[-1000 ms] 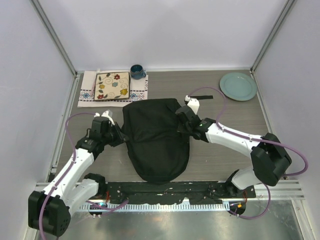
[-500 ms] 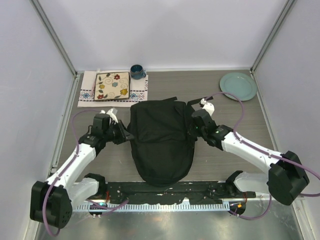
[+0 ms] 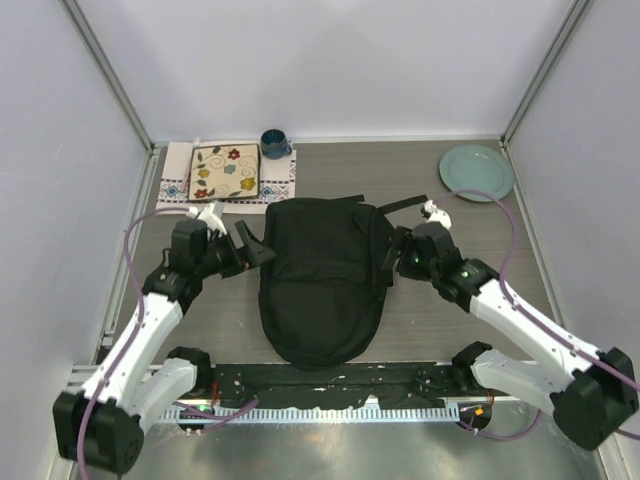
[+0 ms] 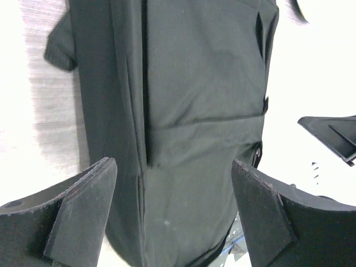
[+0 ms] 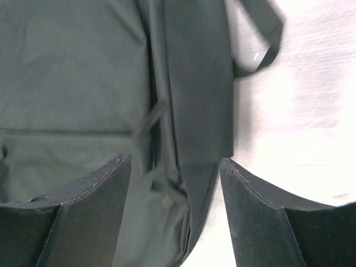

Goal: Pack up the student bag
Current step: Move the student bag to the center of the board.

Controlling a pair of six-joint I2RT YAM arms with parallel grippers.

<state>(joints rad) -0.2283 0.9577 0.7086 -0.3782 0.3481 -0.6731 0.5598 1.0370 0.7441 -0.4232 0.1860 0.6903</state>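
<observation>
On the grey wooden table (image 3: 440,315), the student bag (image 3: 322,280) lies flat at the centre. The left gripper (image 3: 254,243) is just beside its 9 o'clock edge and the right gripper (image 3: 392,260) at 3 o'clock. Both have their fingers spread wide, pinching nothing.

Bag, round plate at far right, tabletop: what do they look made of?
Student bag: black woven fabric, matte; it slumps, with seams and creases, probably nylon or polyester. Plate: pale green, smooth with a slight sheen, likely glazed ceramic, possibly melamine. Table: grey-brown with streaky grain, likely wood-look laminate.
</observation>
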